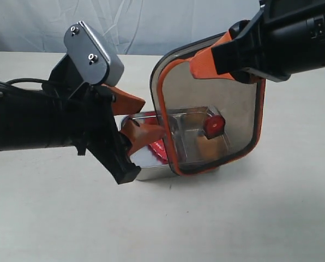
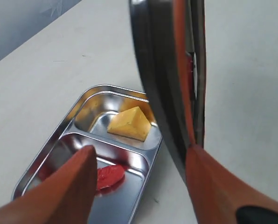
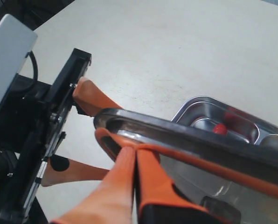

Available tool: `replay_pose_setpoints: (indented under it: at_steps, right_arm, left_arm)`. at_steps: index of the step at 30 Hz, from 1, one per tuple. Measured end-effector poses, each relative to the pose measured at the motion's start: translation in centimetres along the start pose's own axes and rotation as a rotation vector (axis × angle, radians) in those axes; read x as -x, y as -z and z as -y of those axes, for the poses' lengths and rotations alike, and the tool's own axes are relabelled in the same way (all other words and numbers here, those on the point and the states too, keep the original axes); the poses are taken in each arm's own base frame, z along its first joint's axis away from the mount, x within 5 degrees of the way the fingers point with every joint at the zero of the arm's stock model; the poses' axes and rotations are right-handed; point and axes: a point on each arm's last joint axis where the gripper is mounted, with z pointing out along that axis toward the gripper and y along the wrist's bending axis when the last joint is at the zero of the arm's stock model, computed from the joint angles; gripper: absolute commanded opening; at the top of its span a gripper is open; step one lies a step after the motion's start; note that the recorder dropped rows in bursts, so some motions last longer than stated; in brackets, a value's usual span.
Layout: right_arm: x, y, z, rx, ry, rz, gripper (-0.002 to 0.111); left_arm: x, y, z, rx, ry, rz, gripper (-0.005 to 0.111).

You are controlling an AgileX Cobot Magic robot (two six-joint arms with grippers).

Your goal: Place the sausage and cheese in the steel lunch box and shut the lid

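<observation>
The table [image 1: 260, 218] is pale and smooth. Under the part-open, empty left gripper [image 1: 151, 116] sits the shiny steel lunch box [image 2: 83, 105], with the yellow cheese [image 2: 129, 123] wedge and the red sausage [image 2: 110, 176] in separate parts. The right gripper [image 3: 132, 148] pinches the dark see-through lid [image 1: 217, 103], tipped up on edge.

Access around the box [image 1: 146, 170]. I see the lid [image 1: 211, 93], pinched at its top edge by the right gripper [image 1: 199, 66], hanging tilted on edge against the box's right part and screening that side. The left gripper [image 1: 142, 117], fingers spread, crowds the box's left end (one finger just beside the lid's rim). Both compartments lie uncovered from above. Bare table [image 1: 244, 218] offers passage in front and to the right.
</observation>
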Motion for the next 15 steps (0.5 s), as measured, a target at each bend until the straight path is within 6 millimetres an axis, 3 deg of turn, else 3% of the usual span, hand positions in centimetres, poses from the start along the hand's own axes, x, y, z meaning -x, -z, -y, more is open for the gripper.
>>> replay_pose_setpoints:
  at_steps: [11, 15]
  right_arm:
    - [0.0, 0.0, 0.0, 0.003, -0.001, 0.002, -0.001]
    - [0.2, 0.0, -0.4, 0.040, -0.022, 0.023, -0.001]
  left_arm:
    - [0.1, 0.0, -0.2, 0.025, -0.050, 0.000, 0.055]
    - [1.1, 0.1, -0.4, 0.034, -0.045, 0.032, 0.055]
